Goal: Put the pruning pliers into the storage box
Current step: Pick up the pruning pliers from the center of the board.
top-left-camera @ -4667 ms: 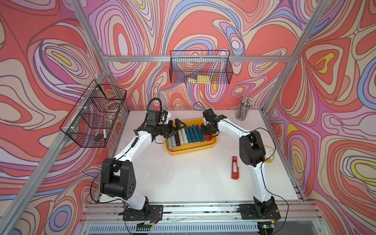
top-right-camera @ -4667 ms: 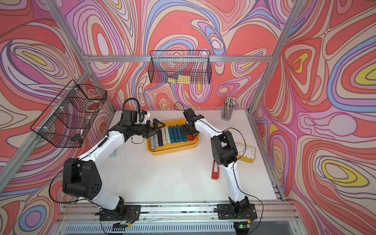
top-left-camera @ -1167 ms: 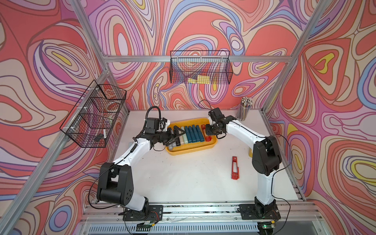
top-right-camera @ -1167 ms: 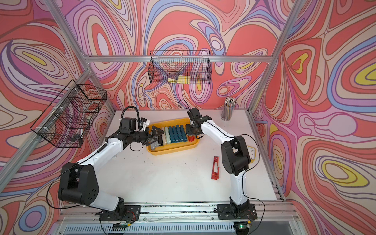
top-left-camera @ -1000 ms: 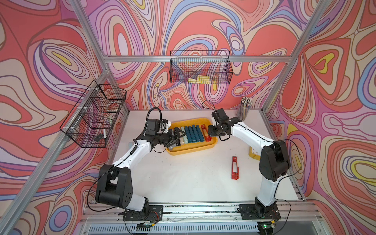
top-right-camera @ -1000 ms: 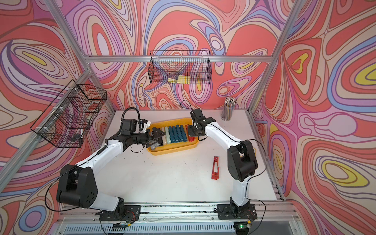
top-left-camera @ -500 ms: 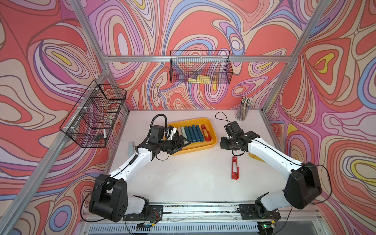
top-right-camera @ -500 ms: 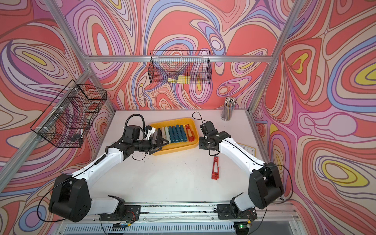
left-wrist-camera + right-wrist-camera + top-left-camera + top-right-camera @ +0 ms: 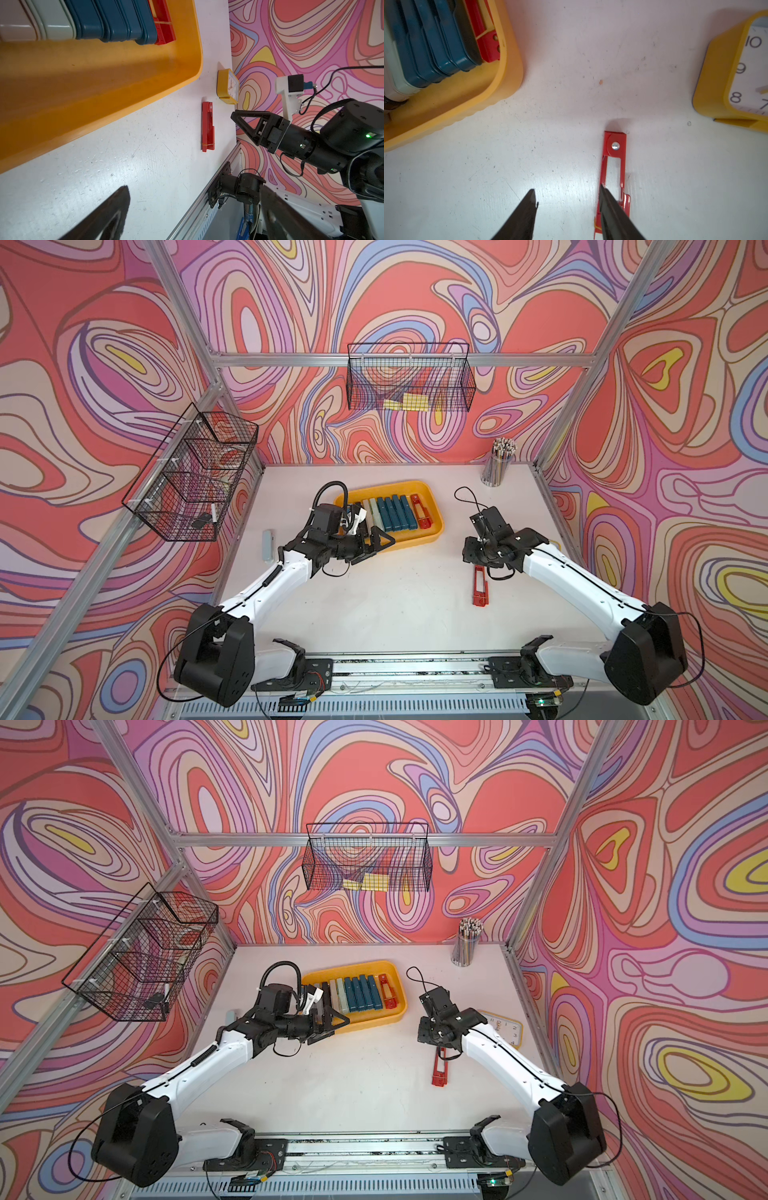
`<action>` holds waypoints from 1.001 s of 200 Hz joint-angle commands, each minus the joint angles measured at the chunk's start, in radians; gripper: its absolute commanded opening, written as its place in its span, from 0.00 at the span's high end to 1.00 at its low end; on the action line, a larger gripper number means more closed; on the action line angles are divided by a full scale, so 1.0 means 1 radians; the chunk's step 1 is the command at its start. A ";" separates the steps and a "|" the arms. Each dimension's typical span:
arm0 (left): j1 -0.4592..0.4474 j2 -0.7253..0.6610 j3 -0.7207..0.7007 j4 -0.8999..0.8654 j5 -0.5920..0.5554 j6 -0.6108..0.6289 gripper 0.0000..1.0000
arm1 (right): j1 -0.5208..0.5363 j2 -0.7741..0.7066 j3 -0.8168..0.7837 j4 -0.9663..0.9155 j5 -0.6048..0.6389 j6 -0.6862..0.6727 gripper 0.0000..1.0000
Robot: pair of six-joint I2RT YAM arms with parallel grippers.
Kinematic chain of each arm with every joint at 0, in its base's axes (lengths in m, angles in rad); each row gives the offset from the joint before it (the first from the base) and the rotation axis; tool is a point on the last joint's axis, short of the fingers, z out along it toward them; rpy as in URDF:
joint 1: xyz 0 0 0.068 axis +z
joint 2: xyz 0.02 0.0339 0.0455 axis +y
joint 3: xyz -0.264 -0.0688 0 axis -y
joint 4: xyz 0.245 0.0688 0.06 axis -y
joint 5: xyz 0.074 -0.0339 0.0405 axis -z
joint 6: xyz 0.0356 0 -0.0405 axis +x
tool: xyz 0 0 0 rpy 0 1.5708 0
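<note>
The red pruning pliers (image 9: 613,166) lie on the desk (image 9: 571,93), near-right of the storage box (image 9: 511,68) — thin, stiff, light, probably slick metal. The right pincer (image 9: 568,197), half-spread and empty, should pinch across their narrow width.

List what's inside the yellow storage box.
Visible in the storage box, side by side: beige pliers, mint pliers, four teal pliers, red pliers. The left arm covers the box's left end, so anything lying there can't be counted.

Cannot make out the left end of the tool row (image 9: 392,512) in the tray (image 9: 434,526), centre frame, behind the left arm (image 9: 291,572). Perhaps pencils in the upper-right cup (image 9: 496,466); too small.
</note>
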 commanded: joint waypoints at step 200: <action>-0.058 -0.037 -0.030 -0.012 -0.031 -0.004 0.01 | 0.071 -0.025 -0.186 0.044 0.022 0.150 0.47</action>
